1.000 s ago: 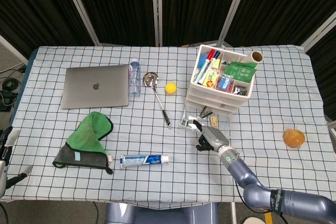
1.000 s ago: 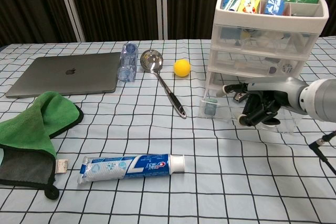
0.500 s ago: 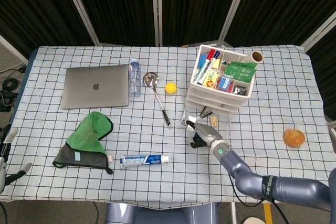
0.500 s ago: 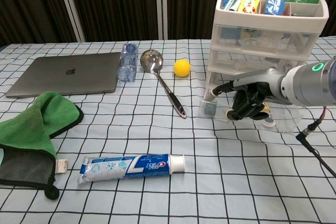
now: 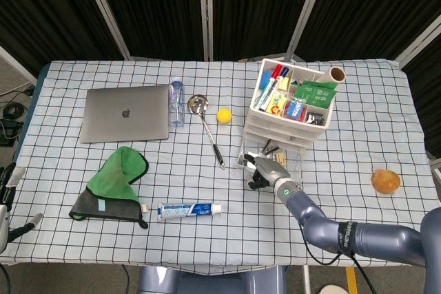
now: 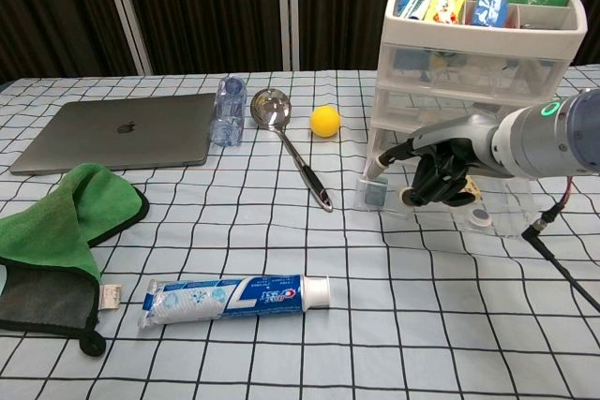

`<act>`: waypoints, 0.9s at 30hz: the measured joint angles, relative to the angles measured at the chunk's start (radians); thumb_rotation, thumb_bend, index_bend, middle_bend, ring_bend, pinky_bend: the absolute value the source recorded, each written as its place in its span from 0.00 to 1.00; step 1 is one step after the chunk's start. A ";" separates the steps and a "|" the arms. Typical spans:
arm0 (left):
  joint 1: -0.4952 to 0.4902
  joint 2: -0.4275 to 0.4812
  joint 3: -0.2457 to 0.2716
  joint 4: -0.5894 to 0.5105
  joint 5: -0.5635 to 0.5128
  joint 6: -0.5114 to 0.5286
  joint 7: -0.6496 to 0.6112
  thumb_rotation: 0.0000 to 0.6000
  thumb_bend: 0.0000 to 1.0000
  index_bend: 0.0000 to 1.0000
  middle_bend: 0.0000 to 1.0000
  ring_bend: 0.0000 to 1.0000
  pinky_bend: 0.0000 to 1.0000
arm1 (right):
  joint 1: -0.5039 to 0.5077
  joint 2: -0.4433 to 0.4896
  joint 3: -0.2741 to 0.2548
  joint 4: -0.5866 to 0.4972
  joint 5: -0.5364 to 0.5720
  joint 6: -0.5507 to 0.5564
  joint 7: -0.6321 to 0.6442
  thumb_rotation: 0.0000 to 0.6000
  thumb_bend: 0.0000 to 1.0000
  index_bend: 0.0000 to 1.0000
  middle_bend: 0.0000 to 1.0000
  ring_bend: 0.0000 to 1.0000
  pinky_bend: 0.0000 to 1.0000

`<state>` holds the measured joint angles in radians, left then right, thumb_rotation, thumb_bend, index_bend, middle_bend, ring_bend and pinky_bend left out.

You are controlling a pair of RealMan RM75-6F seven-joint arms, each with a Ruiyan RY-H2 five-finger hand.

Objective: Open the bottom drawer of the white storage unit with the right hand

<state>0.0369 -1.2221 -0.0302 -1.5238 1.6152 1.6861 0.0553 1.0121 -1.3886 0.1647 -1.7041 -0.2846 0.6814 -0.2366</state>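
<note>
The right hand (image 6: pixel 439 175) sits at the front of the bottom drawer (image 6: pixel 450 201) of the white storage unit (image 6: pixel 473 91), fingers curled down onto/over the clear front wall. Whether it's really hooking the edge or just resting on it can't be told from either view. Compared w/ 1 s ago, the hand has slid toward the robot's left along the drawer front and in toward the unit; in the head view the wrist now lies closer to the drawer mouth.

The drawer itself hasn't shifted noticeably btwn frames: it's already pulled out well clear of the two drawers above, contents (small items, a roll) visible through the clear plastic. So the opening looks largely done; the recent motion reads more like re-gripping or easing off than pulling. Judgement only.

The left hand (image 5: pixel 8 201) is held well up at the table's left edge, off the cloth, fingers apart, holding nothing.

The spoon (image 6: pixel 291 142) and yellow ball (image 6: pixel 325 120) lie near the unit, untouched.
</note>
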 measured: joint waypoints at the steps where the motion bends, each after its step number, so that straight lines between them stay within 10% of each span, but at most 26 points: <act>1: 0.000 0.000 0.000 0.000 -0.001 -0.001 0.000 1.00 0.00 0.00 0.00 0.00 0.00 | 0.003 -0.001 -0.002 0.004 0.003 -0.002 0.002 1.00 0.62 0.16 1.00 1.00 0.89; 27: -0.005 -0.001 0.000 0.004 -0.009 -0.007 -0.005 1.00 0.00 0.00 0.00 0.00 0.00 | 0.071 -0.018 -0.070 0.045 0.081 0.012 0.024 1.00 0.64 0.24 1.00 1.00 0.90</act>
<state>0.0321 -1.2228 -0.0302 -1.5195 1.6062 1.6791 0.0501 1.0828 -1.4069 0.0950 -1.6589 -0.2041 0.6937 -0.2126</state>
